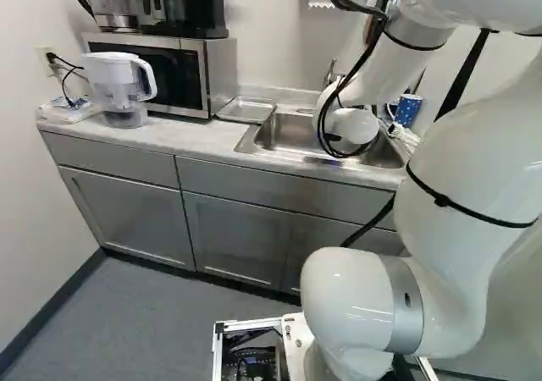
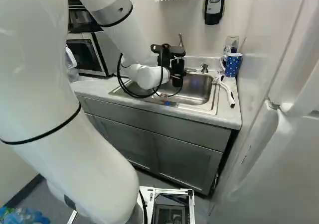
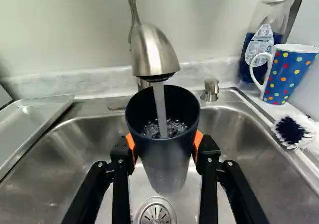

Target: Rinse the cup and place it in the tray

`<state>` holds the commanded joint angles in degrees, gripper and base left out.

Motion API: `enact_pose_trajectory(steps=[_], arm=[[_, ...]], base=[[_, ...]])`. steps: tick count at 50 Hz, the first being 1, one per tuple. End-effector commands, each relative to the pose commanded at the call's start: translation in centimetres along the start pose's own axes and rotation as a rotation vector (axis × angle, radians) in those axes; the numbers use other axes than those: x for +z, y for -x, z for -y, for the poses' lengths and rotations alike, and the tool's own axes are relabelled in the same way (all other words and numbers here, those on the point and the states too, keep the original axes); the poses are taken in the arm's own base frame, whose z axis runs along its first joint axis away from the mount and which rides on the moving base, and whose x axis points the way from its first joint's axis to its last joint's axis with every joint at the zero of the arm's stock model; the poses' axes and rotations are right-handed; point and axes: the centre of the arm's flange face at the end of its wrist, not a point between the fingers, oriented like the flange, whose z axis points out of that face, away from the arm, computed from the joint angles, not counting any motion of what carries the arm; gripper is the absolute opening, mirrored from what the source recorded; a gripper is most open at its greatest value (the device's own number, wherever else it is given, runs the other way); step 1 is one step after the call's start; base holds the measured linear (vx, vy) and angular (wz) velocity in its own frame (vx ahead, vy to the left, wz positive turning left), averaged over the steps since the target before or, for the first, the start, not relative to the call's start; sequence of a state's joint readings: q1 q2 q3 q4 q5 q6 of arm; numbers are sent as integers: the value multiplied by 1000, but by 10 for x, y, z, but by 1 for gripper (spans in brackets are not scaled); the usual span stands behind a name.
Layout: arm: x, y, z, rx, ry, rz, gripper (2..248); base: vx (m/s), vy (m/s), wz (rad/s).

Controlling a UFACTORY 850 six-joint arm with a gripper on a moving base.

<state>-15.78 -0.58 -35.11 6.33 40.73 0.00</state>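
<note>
I have the dark cup (image 3: 167,159) upright, or close to it, over the sink (image 2: 199,88), with water from the faucet (image 3: 153,52) running straight into its mouth and churning inside. My claw (image 2: 178,67) is parted to the width of the cup, and in the wrist view the claw (image 3: 165,144) has an orange pad pressed to either side of it. Beneath them I can see the drain (image 3: 156,215).

The metal tray (image 1: 246,111) lies beside the sink, on the microwave's side, so the cup is out over the basin and apart from it. Across the sink from the tray, a blue mug with coloured dots (image 3: 288,77) stands just in front of a bottle of blue liquid (image 3: 255,42), and a brush (image 3: 293,130) lies near them. Farther along the table (image 1: 203,140), at the left of my left base view, are the microwave (image 1: 182,74) and a water pitcher (image 1: 118,80).
</note>
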Motion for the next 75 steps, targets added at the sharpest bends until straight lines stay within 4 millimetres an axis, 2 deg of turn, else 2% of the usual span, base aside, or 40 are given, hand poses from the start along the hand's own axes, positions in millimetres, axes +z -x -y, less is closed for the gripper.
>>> enact_pose_trajectory(steps=[75], arm=[[0, 0, 0, 0, 0, 0, 124]], base=[[0, 0, 0]])
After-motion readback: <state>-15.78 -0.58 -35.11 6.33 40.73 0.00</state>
